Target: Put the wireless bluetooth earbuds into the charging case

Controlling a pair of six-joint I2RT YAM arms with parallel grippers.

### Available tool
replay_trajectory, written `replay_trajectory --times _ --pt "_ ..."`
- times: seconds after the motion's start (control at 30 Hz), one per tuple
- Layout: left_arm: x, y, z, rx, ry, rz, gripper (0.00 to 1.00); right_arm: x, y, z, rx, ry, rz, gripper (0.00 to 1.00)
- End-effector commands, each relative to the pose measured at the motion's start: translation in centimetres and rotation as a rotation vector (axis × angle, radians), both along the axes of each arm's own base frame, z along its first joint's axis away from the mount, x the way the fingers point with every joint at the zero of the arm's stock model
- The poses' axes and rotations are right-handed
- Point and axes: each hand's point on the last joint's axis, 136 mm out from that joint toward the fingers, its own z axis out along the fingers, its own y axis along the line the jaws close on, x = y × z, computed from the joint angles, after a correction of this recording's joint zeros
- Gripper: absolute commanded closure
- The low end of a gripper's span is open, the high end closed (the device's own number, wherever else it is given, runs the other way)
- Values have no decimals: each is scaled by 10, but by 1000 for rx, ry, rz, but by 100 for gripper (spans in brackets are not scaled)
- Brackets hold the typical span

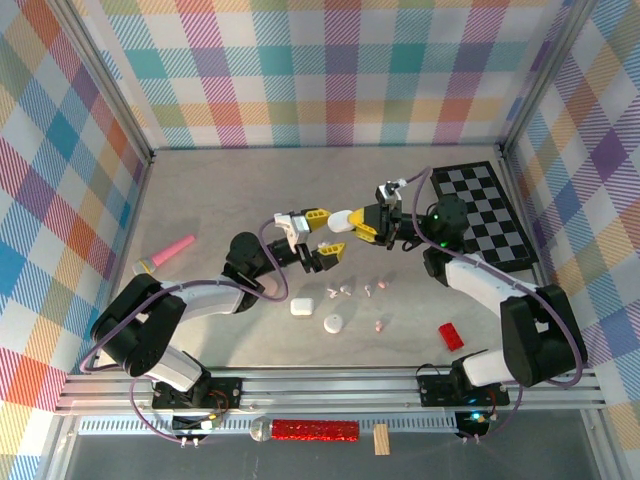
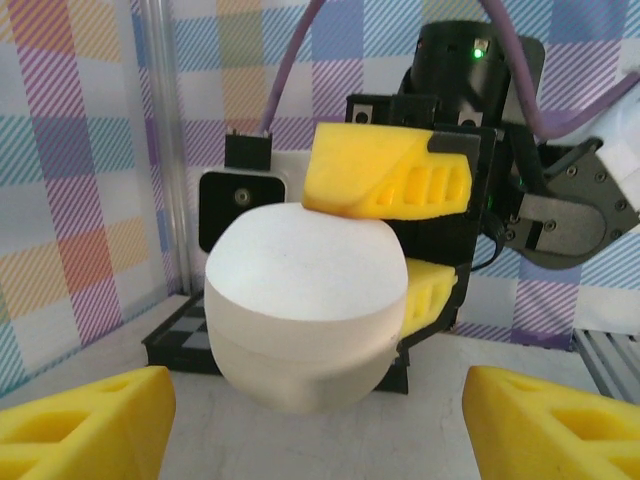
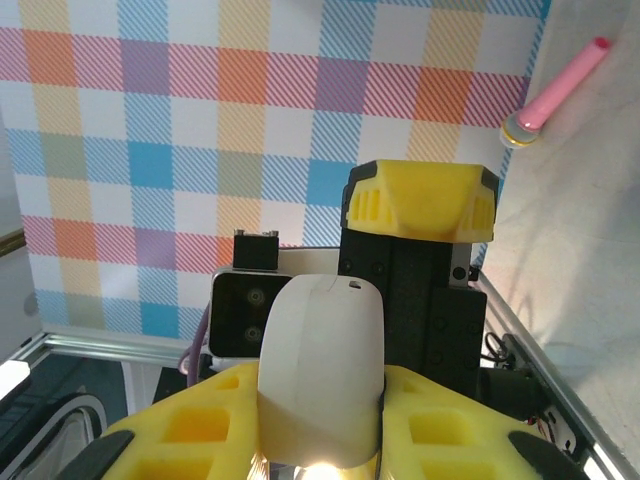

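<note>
Right pincer: the right gripper (image 1: 352, 223) is clamped on a white pebble-shaped plastic charging case (image 2: 300, 300). In the left wrist view one yellow foam finger (image 2: 385, 175) presses on the case from above and the other from below.
Held case: it hangs in the air above the grey table (image 1: 200, 200). Its lid is down and the seam shows as a thin line around the body.
Left pincer: the left gripper (image 1: 322, 236) has its jaws spread wide and faces the held case head-on. Its fingertips are just beside the case; whether they touch it I cannot tell.
Earbuds: the tiny glossy white and pale pink plastic earbuds (image 1: 346, 290) lie loose on the table, nearer the arm bases than the held case. Most are strung in a short row between the two arms. One pink bud (image 1: 378, 325) lies apart, closer to the bases.
Beside the buds: a white rounded-square plastic case (image 1: 301, 307) and a small white round plastic object (image 1: 333, 323) sit just left of that row.
Right side: a small red plastic block (image 1: 451, 335) lies near the right arm, and a black-and-grey chequered board (image 1: 490, 215) lies flat by the right wall.
Left side: a pink stick-shaped tool with a pale round end (image 1: 168, 255) lies near the left wall, well apart from the buds.
Near rail: a red glittery cylinder (image 1: 315, 430) and a small wooden block (image 1: 381, 439) lie in front of the arm bases.
</note>
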Motion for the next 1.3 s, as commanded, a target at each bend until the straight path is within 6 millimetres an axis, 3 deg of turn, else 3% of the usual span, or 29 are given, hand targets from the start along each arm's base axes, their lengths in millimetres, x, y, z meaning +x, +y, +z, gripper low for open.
replay_trajectory --times 0.0,1.1,1.27 --pt "-7 1 29 -59 -89 -40 26 -6 -6 22 53 -45 -13 92" --pt "-7 -12 40 -63 -138 -75 47 -7 -4 16 38 -6 -7 95" --pt "-8 -13 39 -62 -132 -83 53 -7 -3 13 33 0 -6 95"
